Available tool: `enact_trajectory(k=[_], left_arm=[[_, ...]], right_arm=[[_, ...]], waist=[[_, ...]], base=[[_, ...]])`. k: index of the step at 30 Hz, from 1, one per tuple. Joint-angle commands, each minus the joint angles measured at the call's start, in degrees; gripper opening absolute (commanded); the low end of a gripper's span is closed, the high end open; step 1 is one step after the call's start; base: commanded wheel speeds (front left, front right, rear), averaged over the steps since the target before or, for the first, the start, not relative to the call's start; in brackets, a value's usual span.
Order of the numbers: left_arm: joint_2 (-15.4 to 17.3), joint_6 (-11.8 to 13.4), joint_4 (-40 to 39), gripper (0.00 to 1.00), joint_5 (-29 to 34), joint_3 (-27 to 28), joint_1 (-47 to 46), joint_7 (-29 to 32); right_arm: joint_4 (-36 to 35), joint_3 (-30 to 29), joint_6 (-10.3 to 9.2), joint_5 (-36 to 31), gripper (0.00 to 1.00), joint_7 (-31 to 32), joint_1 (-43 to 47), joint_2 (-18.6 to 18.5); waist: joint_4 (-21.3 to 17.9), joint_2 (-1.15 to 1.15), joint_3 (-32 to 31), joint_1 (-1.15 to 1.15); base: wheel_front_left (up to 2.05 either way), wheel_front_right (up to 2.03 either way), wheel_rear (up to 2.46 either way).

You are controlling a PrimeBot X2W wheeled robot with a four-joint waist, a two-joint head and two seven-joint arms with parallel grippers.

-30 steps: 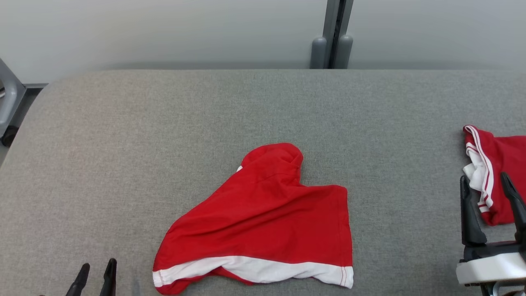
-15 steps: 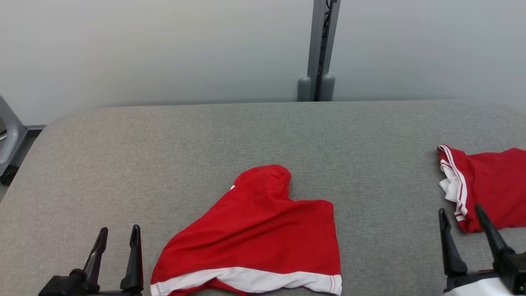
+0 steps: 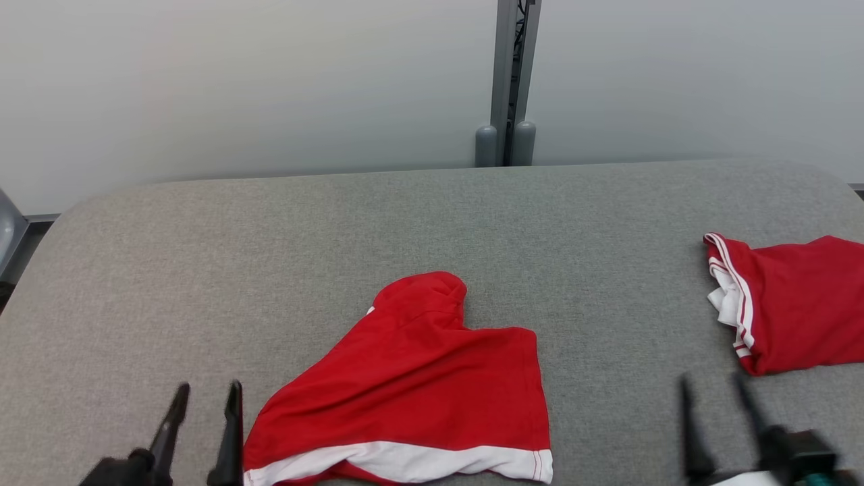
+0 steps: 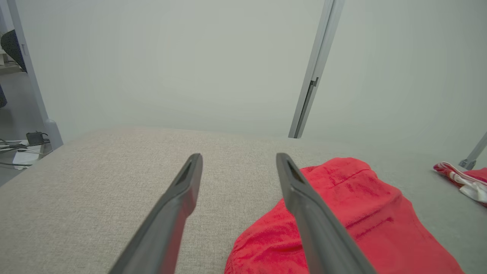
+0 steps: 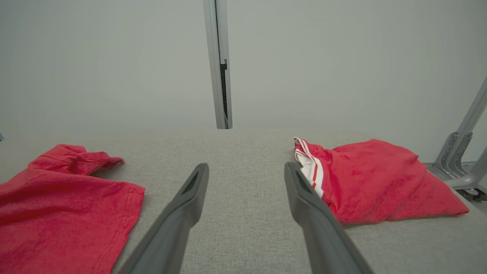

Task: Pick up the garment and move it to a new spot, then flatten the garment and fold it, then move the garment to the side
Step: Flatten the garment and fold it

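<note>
left gripper: fingers spread wide, nothing between them. It sits at 7 o'clock in the head view. Its inner finger is just beside the cloth edge; can't tell if it touches.
right gripper: fingers spread wide, empty, at 5 o'clock. Blurred in the head view, with bare table under it.
target (my read): crumpled red garment with a white hem band. It lies at 6 o'clock on the table, at 3 o'clock from the left gripper. It is at 9 o'clock from the right gripper and well apart from it. One lobe is bunched toward 12 o'clock and the hem is twisted along the near edge.
other cloth: second red garment with white striped trim, at 3 o'clock on the table. It is near the right gripper, at its 1 o'clock.
surface: grey fabric-covered table, with a grey upright post behind it at 12 o'clock.
step (my read): approach for the first pick. Nothing is lifted; flatten and fold not begun.
risk 1: wrong item. The right gripper sits nearer the second garment, and both are red and white.
risk 2: single-layer pinch. The cloth is doubled over, so grabbing only the top layer would drag the rest and add twist.
risk 3: a low pinch could dig the fingers into the table cover and snag it, or miss the thin edge.
risk 4: the hem is partly cut off in the head view, so its corners are hard to locate. A mid-hem grasp would lift lopsided.
</note>
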Motion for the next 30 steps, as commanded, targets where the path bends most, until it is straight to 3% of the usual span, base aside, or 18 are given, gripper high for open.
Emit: enact_trajectory(k=[1,4,5,10,13,22,30], left_arm=[[1.4,-0.1,1.6,1.0,-1.1,-1.4,1.2,0.0],[3.5,-0.1,3.2,1.0,-3.2,-2.5,2.1,2.3],[3.5,-0.1,3.2,1.0,-3.2,-2.5,2.1,2.3],[8.3,-0.1,-0.9,1.0,-8.1,-6.6,4.4,15.7],[9.9,-0.1,-6.5,1.0,-11.4,-7.8,6.3,22.0],[10.6,0.0,-9.9,1.0,-14.9,-8.6,6.3,25.7],[11.2,0.0,-10.1,1.0,-16.6,-9.2,5.9,28.3]], right_arm=[[3.3,5.2,0.05,2.8,1.0,0.3,0.4,0.0],[5.9,13.5,0.04,4.8,1.0,6.3,-1.0,-0.2],[5.9,13.5,0.04,4.8,1.0,6.3,-1.0,-0.2],[4.0,20.6,-0.01,5.9,1.0,16.6,-1.0,-1.1],[1.4,21.8,-0.01,4.7,1.0,21.8,0.2,-1.3],[-4.3,22.5,0.0,3.4,1.0,27.7,2.3,-0.8],[-5.7,22.2,0.0,3.2,1.0,28.7,1.6,-0.5]], waist=[[0.0,0.0,-0.2,0.0],[0.4,0.0,0.0,0.0],[0.4,0.0,0.0,0.0],[1.6,0.0,1.8,0.0],[2.7,0.0,4.4,0.0],[2.5,0.0,8.2,0.0],[2.2,0.0,9.6,0.0]], base=[[0.0,0.0,0.0],[0.0,0.0,0.0],[0.0,0.0,0.0],[0.0,0.0,0.0],[0.0,0.0,0.0],[0.0,0.0,0.0],[0.0,0.0,0.0]])
